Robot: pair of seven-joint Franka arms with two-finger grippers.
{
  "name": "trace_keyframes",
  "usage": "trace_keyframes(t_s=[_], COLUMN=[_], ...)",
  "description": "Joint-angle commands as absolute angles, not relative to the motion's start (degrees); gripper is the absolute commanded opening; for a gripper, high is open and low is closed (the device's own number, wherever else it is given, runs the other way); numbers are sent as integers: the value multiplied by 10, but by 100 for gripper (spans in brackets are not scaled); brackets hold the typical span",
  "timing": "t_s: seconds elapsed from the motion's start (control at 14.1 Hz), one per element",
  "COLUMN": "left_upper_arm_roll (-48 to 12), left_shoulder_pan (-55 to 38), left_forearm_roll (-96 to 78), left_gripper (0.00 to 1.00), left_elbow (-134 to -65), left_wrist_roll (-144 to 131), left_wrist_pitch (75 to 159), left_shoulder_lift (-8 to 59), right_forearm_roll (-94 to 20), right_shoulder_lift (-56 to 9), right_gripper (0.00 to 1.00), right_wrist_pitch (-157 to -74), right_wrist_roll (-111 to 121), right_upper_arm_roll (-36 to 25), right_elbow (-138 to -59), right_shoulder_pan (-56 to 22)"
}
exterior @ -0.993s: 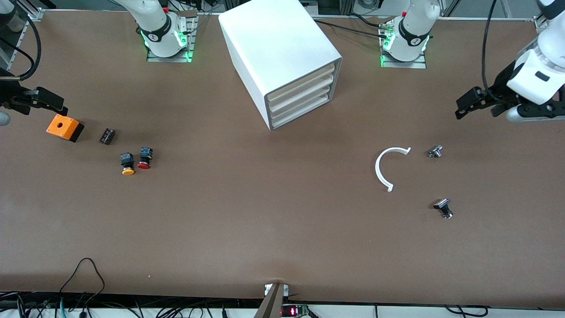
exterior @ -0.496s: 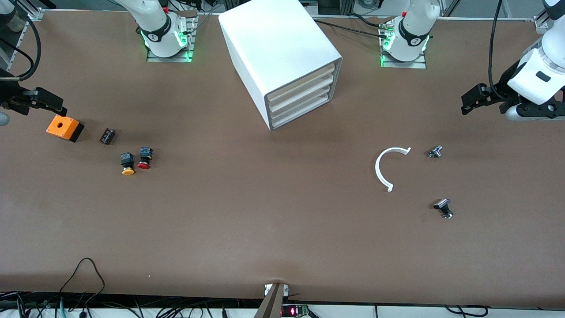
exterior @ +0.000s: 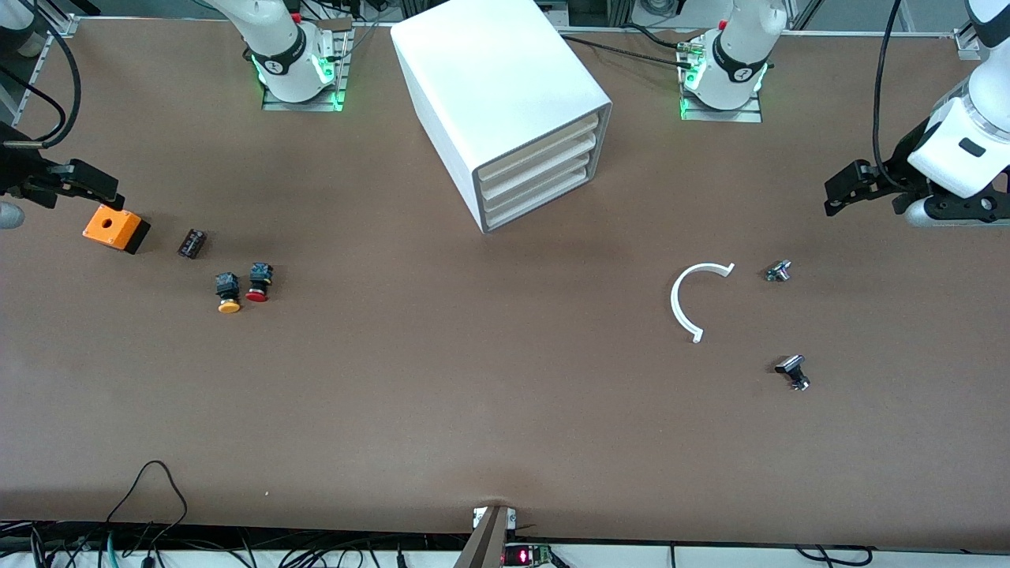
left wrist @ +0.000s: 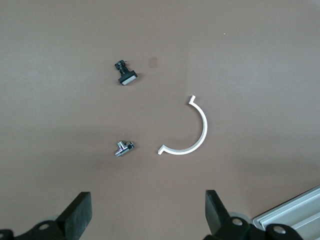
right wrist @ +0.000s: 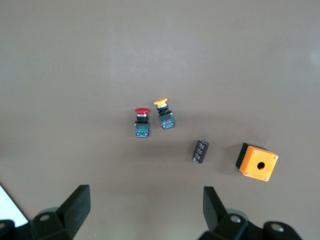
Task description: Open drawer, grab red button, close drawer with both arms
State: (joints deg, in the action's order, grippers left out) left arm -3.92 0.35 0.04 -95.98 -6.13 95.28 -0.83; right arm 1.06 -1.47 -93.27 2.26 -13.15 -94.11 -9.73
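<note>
Brown table (exterior: 505,394) with a white cabinet (exterior: 505,102) standing between the two arm bases, all four drawers shut.

Taking the cabinet as the landmark and going across the front view: the right gripper (exterior: 75,183), fingers spread wide, hangs over the orange box (exterior: 116,229) well toward the right arm's end. Next come a small dark block (exterior: 192,243), the yellow-capped button (exterior: 228,292) and, just beside it, the button (exterior: 258,283) with the red cap, lying on its side nearer the front camera than the cabinet. The drawer (exterior: 540,180) shows only its cream front edge. Toward the left arm's end lie a white half-ring (exterior: 685,304), a small metal fitting (exterior: 778,271) and a dark fitting (exterior: 793,371). The left gripper (exterior: 848,189), fingers wide apart, hangs empty over bare table there.
</note>
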Motion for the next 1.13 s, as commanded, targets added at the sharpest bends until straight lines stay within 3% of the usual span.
trace_keyframes(t_s=[0.0,0.5,1.06], left_upper_arm_roll=[-40,-40,-40], left_shoulder_pan=[2,3,2], left_forearm_roll=[0,-1,-1], left_gripper=[100,100,100], left_elbow=[-940,-940,-940], left_wrist_roll=[-53,-53,-48], left_wrist_pitch=[947,948,949], left_shoulder_lift=[1,2,3], right_forearm_roll=[18,13,-1], right_shoulder_lift=[-4,-4,-5], right_gripper=[100,100,100], right_wrist_pitch=[-936,-937,-942], right_wrist_roll=[12,21,13], right_upper_arm_roll=[-115,-81,-84], right_elbow=[-947,-947,-944], right_shoulder_pan=[-80,-33,-32])
